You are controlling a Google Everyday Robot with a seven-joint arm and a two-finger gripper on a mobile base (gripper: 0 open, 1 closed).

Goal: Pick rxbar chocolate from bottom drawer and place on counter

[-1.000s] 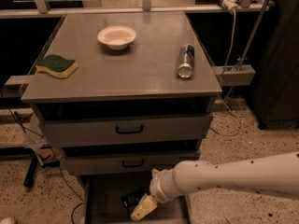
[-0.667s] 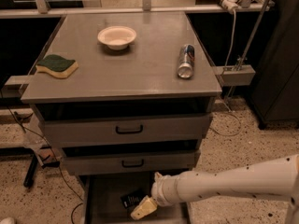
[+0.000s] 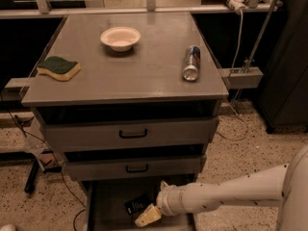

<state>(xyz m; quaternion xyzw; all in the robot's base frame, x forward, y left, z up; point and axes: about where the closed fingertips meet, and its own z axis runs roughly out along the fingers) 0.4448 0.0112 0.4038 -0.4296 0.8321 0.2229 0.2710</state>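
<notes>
0 of 2 steps done: holds gripper point(image 3: 148, 215) low in the open bottom drawer point(image 3: 107, 207), just beside the rxbar chocolate point(image 3: 136, 204) lying mid-floor, not clamped; needs lift, then counter point(image 3: 144, 71) placement.

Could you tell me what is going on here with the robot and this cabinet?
The robot's arm reaches down into the open bottom drawer, with its gripper right next to the black snack bar lying on the drawer floor. It does not grip the bar yet. On the counter above sit a bowl, a sponge and a can on its side. The bar is not there yet.
</notes>
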